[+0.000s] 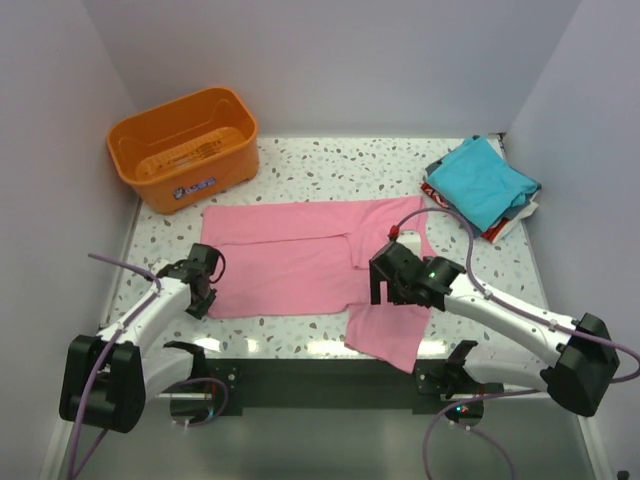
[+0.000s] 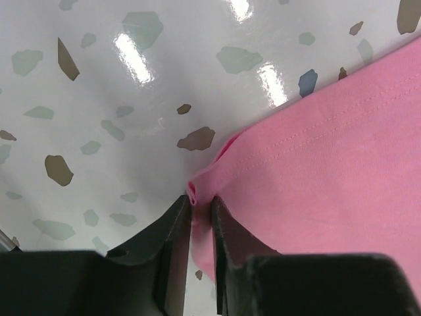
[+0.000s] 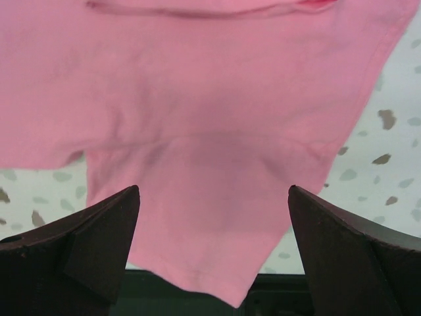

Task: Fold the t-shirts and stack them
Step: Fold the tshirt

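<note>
Left gripper (image 2: 200, 204) pinches just the pink t-shirt's (image 1: 290, 265) hem corner, which could slip free when pulled; right gripper (image 3: 214, 230) gapes wide, empty, above the sleeve (image 3: 210, 171).

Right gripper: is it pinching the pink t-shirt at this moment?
No, the right gripper has its fingers spread wide apart over the pink t-shirt, with no cloth clamped between them.

A lab test cell: plain white walls (image 1: 340, 60) enclosing a speckled terrazzo table (image 1: 330, 170).
</note>
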Available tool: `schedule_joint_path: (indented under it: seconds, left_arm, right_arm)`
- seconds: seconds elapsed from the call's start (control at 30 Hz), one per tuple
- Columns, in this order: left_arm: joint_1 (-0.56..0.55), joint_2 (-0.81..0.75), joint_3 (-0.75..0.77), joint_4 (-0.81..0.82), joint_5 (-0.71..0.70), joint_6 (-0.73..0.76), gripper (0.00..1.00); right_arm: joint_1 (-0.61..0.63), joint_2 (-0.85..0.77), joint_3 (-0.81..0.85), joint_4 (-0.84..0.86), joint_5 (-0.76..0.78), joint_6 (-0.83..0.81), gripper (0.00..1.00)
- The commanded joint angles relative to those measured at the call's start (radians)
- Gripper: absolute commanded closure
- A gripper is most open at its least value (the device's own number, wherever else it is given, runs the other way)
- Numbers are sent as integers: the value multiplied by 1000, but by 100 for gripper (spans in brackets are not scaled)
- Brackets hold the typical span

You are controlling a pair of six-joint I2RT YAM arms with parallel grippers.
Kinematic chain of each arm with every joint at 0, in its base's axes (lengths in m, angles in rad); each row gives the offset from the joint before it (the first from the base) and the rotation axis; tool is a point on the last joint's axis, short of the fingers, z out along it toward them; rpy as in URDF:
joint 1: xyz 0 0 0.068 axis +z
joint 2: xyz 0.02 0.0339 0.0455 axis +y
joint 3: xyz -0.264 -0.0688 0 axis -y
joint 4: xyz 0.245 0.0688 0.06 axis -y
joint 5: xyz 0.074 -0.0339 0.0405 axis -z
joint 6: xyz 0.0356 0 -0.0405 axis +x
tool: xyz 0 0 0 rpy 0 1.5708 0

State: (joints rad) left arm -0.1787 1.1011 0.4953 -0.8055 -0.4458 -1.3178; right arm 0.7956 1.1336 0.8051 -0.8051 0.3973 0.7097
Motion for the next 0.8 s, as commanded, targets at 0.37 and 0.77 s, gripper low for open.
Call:
schedule_joint_path:
  seconds: [0.37, 0.77]
  left_arm:
    - [5, 10, -23, 22, 36, -31, 100]
    - [5, -1, -11, 6, 19, -27, 100]
  right_arm:
    - [448, -60, -47, -372, -117, 217, 4]
    - [482, 49, -188, -114, -282, 125, 10]
